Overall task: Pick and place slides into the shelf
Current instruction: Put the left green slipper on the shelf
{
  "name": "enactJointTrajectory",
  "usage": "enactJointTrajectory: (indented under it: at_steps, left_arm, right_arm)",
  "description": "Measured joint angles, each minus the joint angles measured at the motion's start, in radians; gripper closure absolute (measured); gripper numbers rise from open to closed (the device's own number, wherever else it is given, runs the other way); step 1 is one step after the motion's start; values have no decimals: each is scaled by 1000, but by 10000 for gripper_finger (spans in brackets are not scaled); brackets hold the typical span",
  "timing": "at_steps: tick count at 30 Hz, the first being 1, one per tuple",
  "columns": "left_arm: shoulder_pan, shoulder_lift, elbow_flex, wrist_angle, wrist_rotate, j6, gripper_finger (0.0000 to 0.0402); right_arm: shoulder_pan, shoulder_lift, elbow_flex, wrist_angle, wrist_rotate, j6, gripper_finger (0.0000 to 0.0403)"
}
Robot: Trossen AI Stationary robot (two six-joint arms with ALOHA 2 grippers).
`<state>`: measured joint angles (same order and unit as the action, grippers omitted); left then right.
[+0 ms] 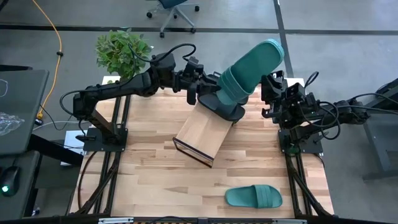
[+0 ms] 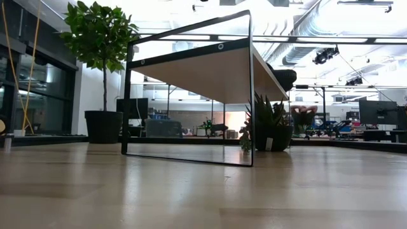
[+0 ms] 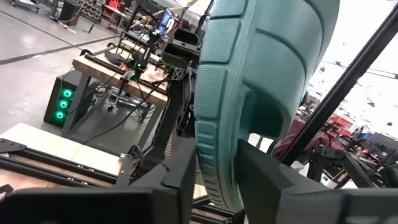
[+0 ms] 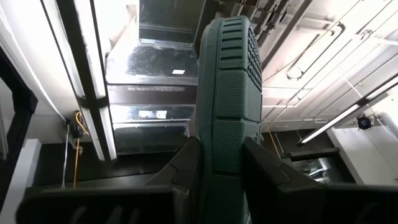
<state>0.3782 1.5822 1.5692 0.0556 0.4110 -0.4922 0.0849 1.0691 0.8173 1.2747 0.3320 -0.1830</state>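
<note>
One teal slide (image 1: 252,68) is lifted high over the table's far middle, tilted with one end up, between both grippers. My left gripper (image 1: 208,93) is at its lower end and my right gripper (image 1: 268,87) at its right side; both are shut on it. The slanted wooden shelf (image 1: 202,134) stands on the table's middle. A black slide (image 1: 230,113) lies on the shelf's raised far end and also shows in the low view (image 2: 284,77). A second teal slide (image 1: 253,196) lies flat near the near edge. The other black slide is partly hidden. My left gripper (image 3: 214,168) pinches the teal slide's sole edge (image 3: 214,143) between its two fingers, which lie across the sole's thickness. The slide is lifted clear and rises away past the fingers. My right gripper (image 4: 227,155) pinches the same slide's ribbed sole edge (image 4: 227,124) between its two fingers, pointing upward toward the ceiling. The slide stands up beyond the fingers, clear of the table.
A potted plant (image 1: 121,50) stands off the table's far left corner. The shelf's thin dark frame (image 2: 249,95) rises steeply in the low view. Bare wooden tabletop (image 1: 149,180) lies to the near left of the shelf.
</note>
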Motion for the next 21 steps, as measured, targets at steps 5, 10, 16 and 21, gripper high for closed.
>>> enactJointTrajectory:
  at_steps: [5, 10, 16, 21]
  left_arm:
    - [0, 0, 0, -3, -1, 14, 360]
    - [0, 0, 0, -3, -1, 14, 375]
    - [1, 0, 0, -7, -1, 37, 361]
    - [1, 0, 0, -10, -3, 59, 383]
  right_arm:
    - [0, 0, 0, -3, -1, 3, 336]
    - [0, 0, 0, -3, -1, 3, 336]
    - [0, 0, 0, -8, 2, -2, 332]
    - [0, -1, 0, -13, 30, -9, 298]
